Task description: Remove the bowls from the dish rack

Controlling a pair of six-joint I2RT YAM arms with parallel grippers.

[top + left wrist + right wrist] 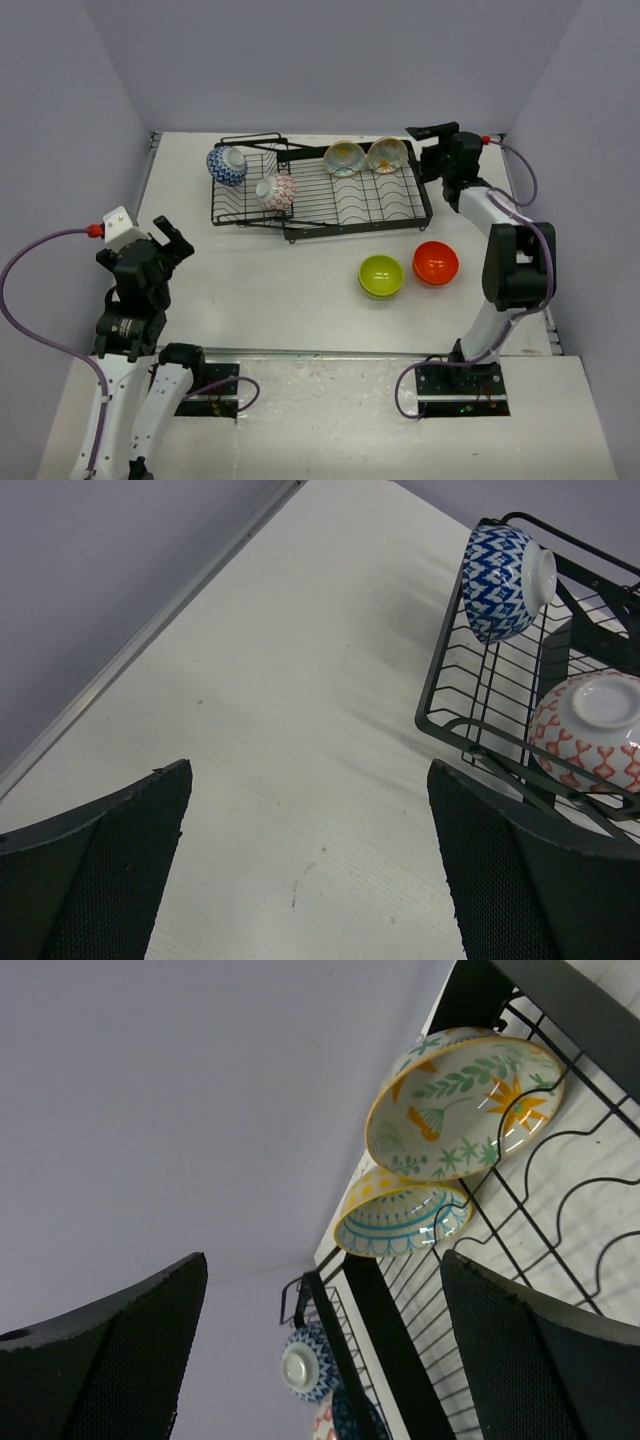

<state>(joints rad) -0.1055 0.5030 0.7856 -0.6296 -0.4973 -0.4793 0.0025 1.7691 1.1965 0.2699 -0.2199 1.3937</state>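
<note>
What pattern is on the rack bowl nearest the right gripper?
The bowl is cream with green leaves and orange flowers, yellow-rimmed; clearest in right wrist view.

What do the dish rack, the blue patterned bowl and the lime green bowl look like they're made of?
Dish rack: thin black wire, likely coated metal, matte. Blue-patterned bowl: probably glazed ceramic, with a glossy printed pattern and a white foot ring. Lime green bowl: uniform colour, soft sheen; plastic or glazed ceramic, cannot tell.

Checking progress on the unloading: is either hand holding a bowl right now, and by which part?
Nothing is held. The left hand and the right hand are both open and empty.
</note>
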